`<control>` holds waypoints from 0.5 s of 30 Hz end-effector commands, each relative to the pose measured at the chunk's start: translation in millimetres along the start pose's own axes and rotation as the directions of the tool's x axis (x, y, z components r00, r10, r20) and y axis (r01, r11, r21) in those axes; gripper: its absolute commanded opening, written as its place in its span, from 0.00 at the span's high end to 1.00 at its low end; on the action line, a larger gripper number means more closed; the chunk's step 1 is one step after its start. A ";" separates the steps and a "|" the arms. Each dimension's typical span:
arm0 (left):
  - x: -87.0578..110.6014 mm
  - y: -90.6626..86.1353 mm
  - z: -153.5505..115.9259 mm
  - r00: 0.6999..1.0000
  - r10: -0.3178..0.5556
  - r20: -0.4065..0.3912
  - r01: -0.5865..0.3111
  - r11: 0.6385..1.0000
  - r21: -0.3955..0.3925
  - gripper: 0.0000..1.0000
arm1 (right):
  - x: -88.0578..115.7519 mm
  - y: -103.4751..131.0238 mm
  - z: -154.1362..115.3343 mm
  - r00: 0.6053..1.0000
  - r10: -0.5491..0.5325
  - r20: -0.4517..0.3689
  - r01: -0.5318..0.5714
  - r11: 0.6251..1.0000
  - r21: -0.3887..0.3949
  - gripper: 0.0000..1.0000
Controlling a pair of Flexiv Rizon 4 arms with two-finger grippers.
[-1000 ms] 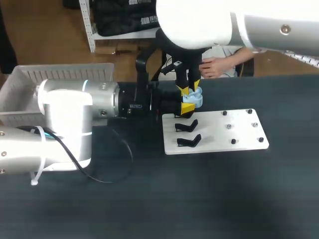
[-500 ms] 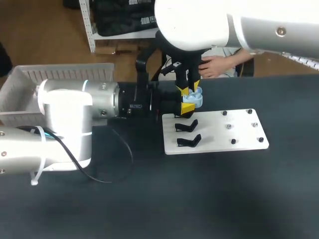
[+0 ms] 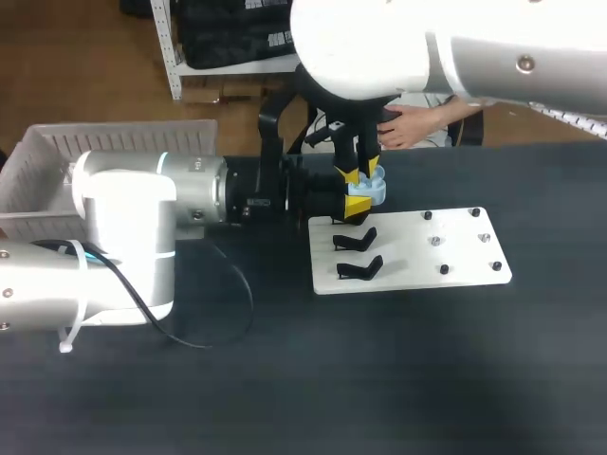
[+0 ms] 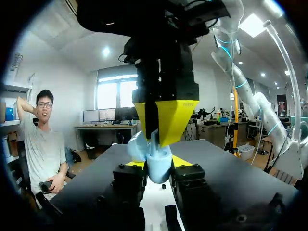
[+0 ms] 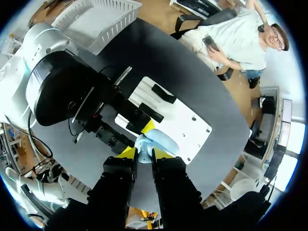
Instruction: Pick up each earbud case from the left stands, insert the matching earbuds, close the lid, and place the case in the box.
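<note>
case point(image 3: 376, 190): hanging above plate's point(image 3: 455, 251) far edge, near its left corner | left tool point(image 4: 159, 166): clamping its body | right tool point(image 5: 144, 151): meeting it from above; grip cannot tell | judging it light, rigid, slick; holding body, not lid, looking safest

earbud case point(image 3: 377, 190): a good part shows, pale blue, at 3 o'clock of the right gripper point(image 3: 360, 175); both grippers cover the rest.
rear stand point(image 3: 340, 221): largely under the left gripper point(image 3: 357, 206), at 10 o'clock on the white board point(image 3: 408, 261).
dark bits point(image 3: 434, 241) on the board: too small to tell apart.
basket point(image 3: 123, 142): cut off at 9 o'clock, near side behind the left arm point(image 3: 123, 227).
</note>
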State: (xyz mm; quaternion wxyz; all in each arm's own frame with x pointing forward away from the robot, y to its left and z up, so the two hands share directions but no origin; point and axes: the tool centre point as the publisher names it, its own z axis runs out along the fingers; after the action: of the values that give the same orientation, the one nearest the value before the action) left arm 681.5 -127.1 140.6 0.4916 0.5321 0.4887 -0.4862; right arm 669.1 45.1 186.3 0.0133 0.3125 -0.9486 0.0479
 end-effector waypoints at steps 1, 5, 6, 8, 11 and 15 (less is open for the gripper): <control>0.1 0.1 0.0 1.000 0.000 0.000 0.000 1.000 -0.002 1.00 | -2.8 -0.6 2.4 1.000 0.001 -0.009 -0.001 1.000 0.002 1.00; 0.1 0.1 0.0 1.000 0.000 0.000 0.000 1.000 -0.002 1.00 | -2.9 -0.3 4.5 1.000 -0.001 -0.015 0.001 1.000 0.006 1.00; 0.1 0.1 0.0 1.000 0.000 0.000 0.000 1.000 -0.002 1.00 | -2.9 -0.3 4.6 1.000 0.000 -0.015 0.001 1.000 0.005 1.00; 0.1 0.1 0.0 1.000 0.000 0.000 0.000 1.000 -0.002 1.00 | -2.6 -0.7 4.6 1.000 0.003 -0.016 -0.003 1.000 0.002 1.00; 0.1 0.1 0.0 1.000 0.000 0.000 0.000 1.000 -0.002 1.00 | 0.5 -1.2 0.3 1.000 0.006 -0.013 -0.006 1.000 -0.005 0.65; 0.1 0.1 0.0 1.000 0.000 0.000 0.000 1.000 -0.002 1.00 | 10.6 -3.1 -13.2 1.000 0.022 0.017 -0.022 1.000 -0.018 0.20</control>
State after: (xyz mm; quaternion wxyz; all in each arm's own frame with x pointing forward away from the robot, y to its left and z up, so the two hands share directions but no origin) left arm 681.6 -126.9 140.4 0.4916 0.5321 0.4888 -0.4861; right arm 670.6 46.2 190.4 0.0171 0.3053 -0.9511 0.0445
